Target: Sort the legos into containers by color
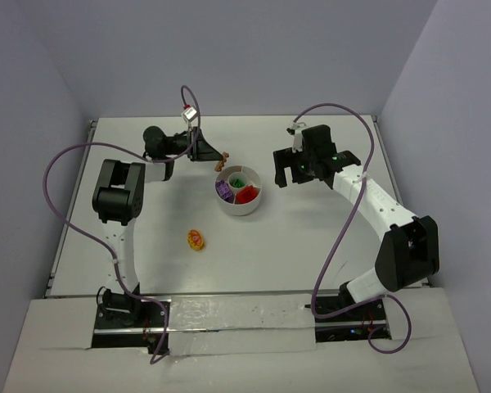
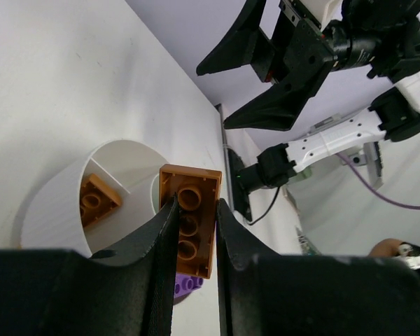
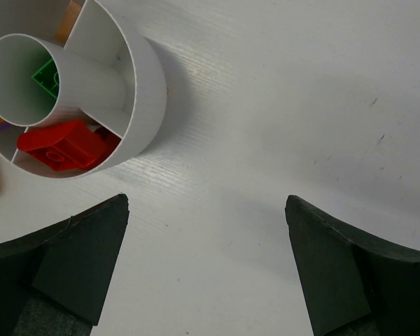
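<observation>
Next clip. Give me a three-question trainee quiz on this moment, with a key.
1. True or false: the right pincer is open and empty.
2. What colour is the held brick that the left pincer is shut on? A red, B brown-orange, C green.
3. Fill in: the lego in the centre well of the dish is ___.
Key: 1 true; 2 B; 3 green.
</observation>
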Action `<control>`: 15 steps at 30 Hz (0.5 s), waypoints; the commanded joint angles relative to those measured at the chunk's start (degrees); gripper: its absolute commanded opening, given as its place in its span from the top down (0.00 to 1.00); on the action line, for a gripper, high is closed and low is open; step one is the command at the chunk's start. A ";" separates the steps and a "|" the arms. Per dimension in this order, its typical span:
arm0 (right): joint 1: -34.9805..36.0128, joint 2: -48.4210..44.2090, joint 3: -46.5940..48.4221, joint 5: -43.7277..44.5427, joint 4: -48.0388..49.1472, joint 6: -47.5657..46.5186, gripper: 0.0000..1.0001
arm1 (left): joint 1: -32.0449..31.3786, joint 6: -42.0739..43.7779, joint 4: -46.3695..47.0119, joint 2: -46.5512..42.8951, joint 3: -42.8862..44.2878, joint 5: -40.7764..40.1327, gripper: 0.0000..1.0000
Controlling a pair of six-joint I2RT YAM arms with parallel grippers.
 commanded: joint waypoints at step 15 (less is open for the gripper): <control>-0.72 0.14 0.51 -0.41 0.35 -0.13 0.00 | -2.74 11.65 -1.53 -1.61 1.79 0.44 0.99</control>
